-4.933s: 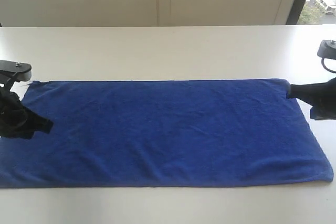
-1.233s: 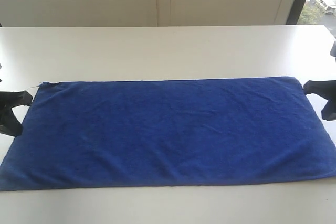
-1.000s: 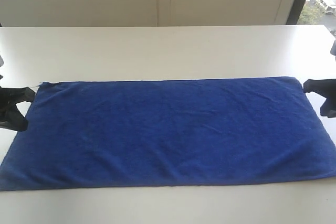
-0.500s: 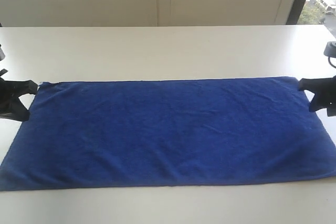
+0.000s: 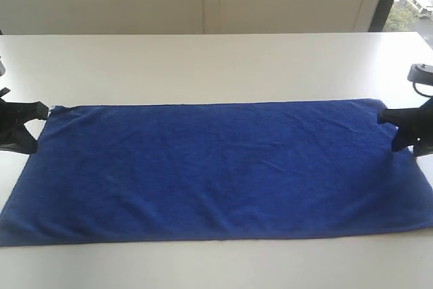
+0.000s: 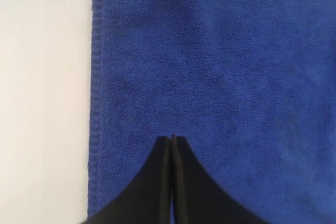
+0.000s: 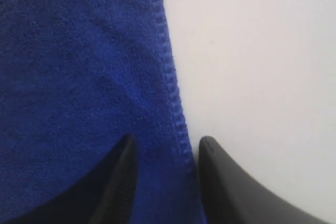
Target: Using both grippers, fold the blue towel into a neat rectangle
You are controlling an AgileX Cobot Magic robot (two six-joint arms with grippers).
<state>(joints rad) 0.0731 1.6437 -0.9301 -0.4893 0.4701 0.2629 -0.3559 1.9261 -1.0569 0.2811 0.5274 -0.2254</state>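
Exterior: blue towel (image 5: 216, 167) lies flat, spread wide on the white surface (image 5: 203, 65). My left claw (image 5: 37, 118) sits at its far left corner, my right claw (image 5: 387, 130) at the far right corner.
Left wrist: left claw (image 6: 171, 139) pinched together, tips over the cloth just inside the hem.
Right wrist: right claw (image 7: 165, 142) apart, straddling the hem, cloth lying flat between.

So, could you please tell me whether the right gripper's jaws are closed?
No, the right gripper has its jaws apart, with the hem of the blue towel showing in the gap between them.
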